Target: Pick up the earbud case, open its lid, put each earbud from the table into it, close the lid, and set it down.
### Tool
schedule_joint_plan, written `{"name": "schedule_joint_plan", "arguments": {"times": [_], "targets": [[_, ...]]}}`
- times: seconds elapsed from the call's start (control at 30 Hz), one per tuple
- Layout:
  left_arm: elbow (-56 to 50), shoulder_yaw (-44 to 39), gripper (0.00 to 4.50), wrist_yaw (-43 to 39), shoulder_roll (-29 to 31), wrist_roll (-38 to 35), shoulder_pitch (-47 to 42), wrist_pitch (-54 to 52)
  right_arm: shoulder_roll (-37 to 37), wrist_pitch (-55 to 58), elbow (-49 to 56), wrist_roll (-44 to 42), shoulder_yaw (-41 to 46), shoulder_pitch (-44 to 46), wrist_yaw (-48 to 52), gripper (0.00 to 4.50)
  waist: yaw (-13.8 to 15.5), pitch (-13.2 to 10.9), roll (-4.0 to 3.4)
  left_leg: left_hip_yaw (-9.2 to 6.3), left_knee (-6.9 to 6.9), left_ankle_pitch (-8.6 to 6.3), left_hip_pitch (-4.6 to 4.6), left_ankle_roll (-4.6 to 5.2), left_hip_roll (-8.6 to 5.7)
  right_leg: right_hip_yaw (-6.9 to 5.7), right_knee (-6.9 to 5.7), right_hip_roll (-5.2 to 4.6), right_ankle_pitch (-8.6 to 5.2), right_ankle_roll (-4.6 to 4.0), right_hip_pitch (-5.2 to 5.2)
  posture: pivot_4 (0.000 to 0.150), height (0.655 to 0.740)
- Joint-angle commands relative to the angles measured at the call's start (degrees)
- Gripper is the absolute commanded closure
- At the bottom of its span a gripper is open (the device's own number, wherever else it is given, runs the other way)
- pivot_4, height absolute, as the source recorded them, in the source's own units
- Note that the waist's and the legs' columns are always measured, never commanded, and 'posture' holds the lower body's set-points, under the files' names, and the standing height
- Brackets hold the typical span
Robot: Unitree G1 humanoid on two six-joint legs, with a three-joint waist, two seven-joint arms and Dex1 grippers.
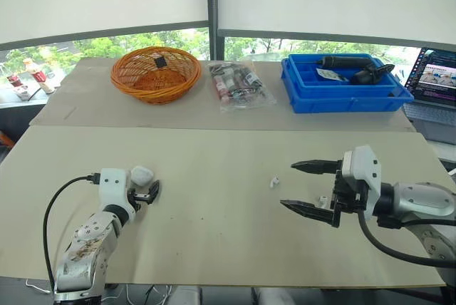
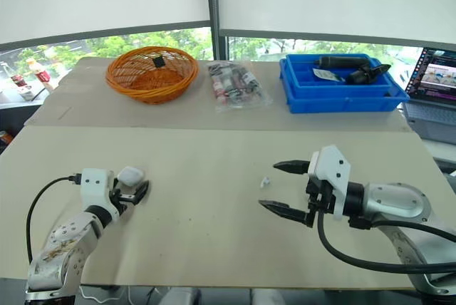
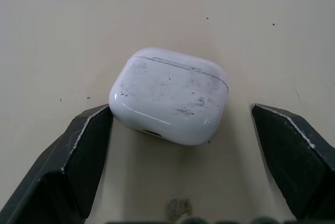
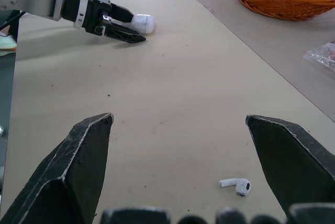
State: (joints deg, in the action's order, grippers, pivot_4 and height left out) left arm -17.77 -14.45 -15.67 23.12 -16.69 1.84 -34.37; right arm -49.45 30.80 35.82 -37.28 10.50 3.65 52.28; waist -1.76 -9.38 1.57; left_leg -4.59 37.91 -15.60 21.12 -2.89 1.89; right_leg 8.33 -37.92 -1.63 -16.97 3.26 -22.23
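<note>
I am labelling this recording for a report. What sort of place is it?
Probably an office or lab test bench: a wide table beside windows, an open laptop on the right, and a blue bin holding a black tool.

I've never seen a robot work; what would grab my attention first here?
The left gripper, open, straddles a white earbud case on the near table. The right gripper, also open, hovers near a tiny white earbud mid-table. Behind sit an orange basket and a blue bin.
</note>
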Motion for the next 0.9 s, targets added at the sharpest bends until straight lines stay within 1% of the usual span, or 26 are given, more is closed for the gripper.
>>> {"name": "schedule_joint_plan", "arguments": {"times": [0.03, 0.13, 0.37, 0.57, 0.83, 0.9], "targets": [[1.12, -1.05, 0.05, -4.02, 3.56, -0.21, 0.24, 1.46, -0.23, -0.34, 1.43, -0.71, 0.83, 0.39, 0.04, 0.0, -0.05, 0.0, 0.0, 0.0, 0.0, 0.0, 0.0, 0.0, 0.0, 0.0, -0.01, 0.0, 0.0, 0.0, 0.0, 0.15, 0.7329], [4.1, -1.46, 0.05, -8.98, 7.52, -0.64, 0.43, 3.66, -0.21, -0.15, 1.77, -0.97, 0.83, 0.3, -0.05, 0.0, -0.23, 0.0, 0.0, 0.0, 0.0, 0.0, 0.0, 0.0, 0.0, -0.01, 0.0, 0.0, 0.0, 0.0, 0.0, 0.15, 0.7329], [10.13, -0.32, 0.05, -16.12, 12.43, -2.07, -3.9, 4.07, -0.57, 0.52, 3.05, -1.71, 0.39, 0.77, 0.02, 0.0, -0.48, 0.0, -0.01, -0.01, 0.0, 0.0, 0.01, 0.0, 0.0, -0.05, 0.01, 0.0, 0.0, 0.0, -0.01, 0.15, 0.7329], [13.13, 1.78, 0.05, -20.69, 15.22, -2.46, -6.76, 0.64, -1.25, 2.2, 4.78, -2.8, 0.04, 2.43, 0.0, 0.0, -0.58, -0.01, -0.02, -0.02, 0.0, 0.0, 0.02, 0.0, 0.0, -0.05, 0.01, -0.01, -0.01, 0.0, -0.02, 0.15, 0.7329], [13.53, 4.84, 0.05, -23.39, 16.23, -1.92, -7.77, -2.17, -1.79, 3.42, 6.01, -3.37, -1.04, 4.06, -0.49, 0.0, -0.34, 0.0, -0.03, -0.03, 0.0, 0.0, 0.02, 0.0, -0.02, -0.06, 0.01, -0.04, -0.01, 0.01, -0.01, 0.15, 0.7329], [13.87, 5.14, 0.56, -23.86, 16.42, -1.84, -7.97, -2.43, -1.7, 3.74, 6.43, -3.45, -1.21, 4.23, -0.79, 0.0, -0.34, 0.0, -0.03, -0.03, 0.0, 0.0, 0.01, 0.0, -0.01, -0.07, 0.01, -0.04, -0.01, 0.01, -0.01, 0.15, 0.7329]]}}
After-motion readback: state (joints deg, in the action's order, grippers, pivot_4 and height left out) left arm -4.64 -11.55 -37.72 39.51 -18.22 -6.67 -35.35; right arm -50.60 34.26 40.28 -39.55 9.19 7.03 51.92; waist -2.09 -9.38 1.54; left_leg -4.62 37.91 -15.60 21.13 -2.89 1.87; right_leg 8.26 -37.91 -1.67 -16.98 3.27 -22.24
